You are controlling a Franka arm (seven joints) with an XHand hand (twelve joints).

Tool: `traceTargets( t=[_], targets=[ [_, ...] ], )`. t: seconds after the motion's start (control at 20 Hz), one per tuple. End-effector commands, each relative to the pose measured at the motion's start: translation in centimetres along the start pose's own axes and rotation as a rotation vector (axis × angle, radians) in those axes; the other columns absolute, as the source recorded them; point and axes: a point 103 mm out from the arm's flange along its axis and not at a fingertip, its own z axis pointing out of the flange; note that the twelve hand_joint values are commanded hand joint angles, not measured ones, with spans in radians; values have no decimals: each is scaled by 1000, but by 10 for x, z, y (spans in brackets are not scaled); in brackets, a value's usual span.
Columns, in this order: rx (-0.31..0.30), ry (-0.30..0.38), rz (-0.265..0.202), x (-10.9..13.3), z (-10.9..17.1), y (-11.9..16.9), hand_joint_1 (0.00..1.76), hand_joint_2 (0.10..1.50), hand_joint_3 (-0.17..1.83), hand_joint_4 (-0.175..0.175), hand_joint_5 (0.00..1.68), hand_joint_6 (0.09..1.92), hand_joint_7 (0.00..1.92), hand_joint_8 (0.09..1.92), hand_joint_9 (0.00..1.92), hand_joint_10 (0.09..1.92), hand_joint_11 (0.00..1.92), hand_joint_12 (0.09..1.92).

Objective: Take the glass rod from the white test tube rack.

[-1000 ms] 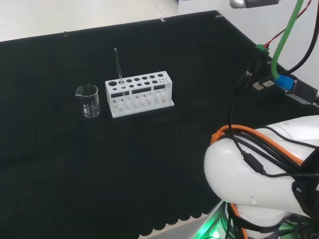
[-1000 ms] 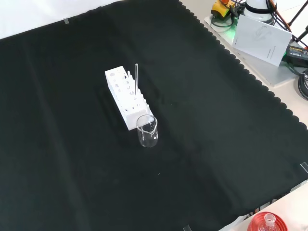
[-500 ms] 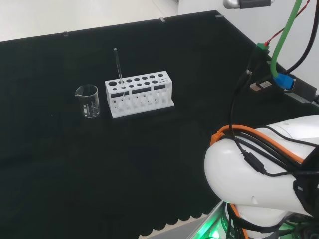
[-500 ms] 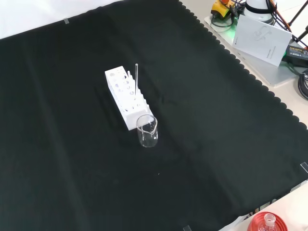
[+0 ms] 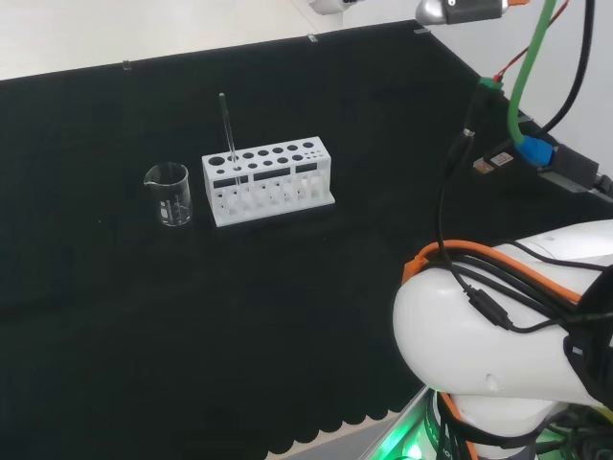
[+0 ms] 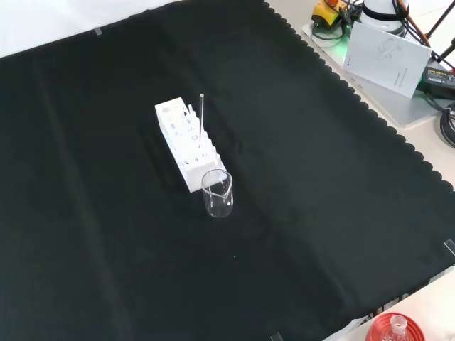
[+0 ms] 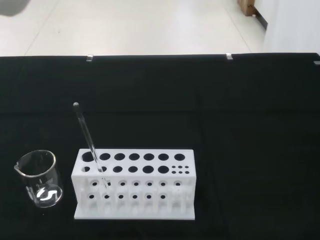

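Note:
A white test tube rack (image 5: 266,180) stands on the black cloth left of centre in the head view. The thin glass rod (image 5: 227,134) stands in a hole at the rack's end nearest the beaker and leans a little. In the front view the rack (image 6: 186,141) runs away from the camera, with the rod (image 6: 202,112) rising from its near half. The wrist view looks at the rack (image 7: 135,185) and the rod (image 7: 87,137) from some way off. A blurred white part of the hand (image 7: 12,6) shows at that picture's corner. Nothing touches the rod.
A small clear beaker (image 5: 170,195) stands just beside the rack's rod end, also seen as the beaker (image 6: 217,193) and the beaker (image 7: 40,179). The arm's white link (image 5: 498,355) and cables (image 5: 450,192) stand at the head view's right. Papers (image 6: 387,50) lie beyond the cloth's edge.
In the head view the cables and the parts at the top right have shifted slightly up and left. The rack, the rod and the beaker have not moved.

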Motion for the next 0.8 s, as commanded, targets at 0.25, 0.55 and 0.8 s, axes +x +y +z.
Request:
traceTargets(
  t=[0.25,0.55,0.8],
  targets=[
    [49,-2,-83,18,31,42,653,709,140,109,80,87,109,124,7,988,3,1486],
    [82,12,-117,29,46,62,658,708,141,97,106,87,3,542,92,1007,100,1477],
    [130,-1,-138,45,58,84,666,704,144,90,121,87,0,646,163,995,191,1461]
  ],
)
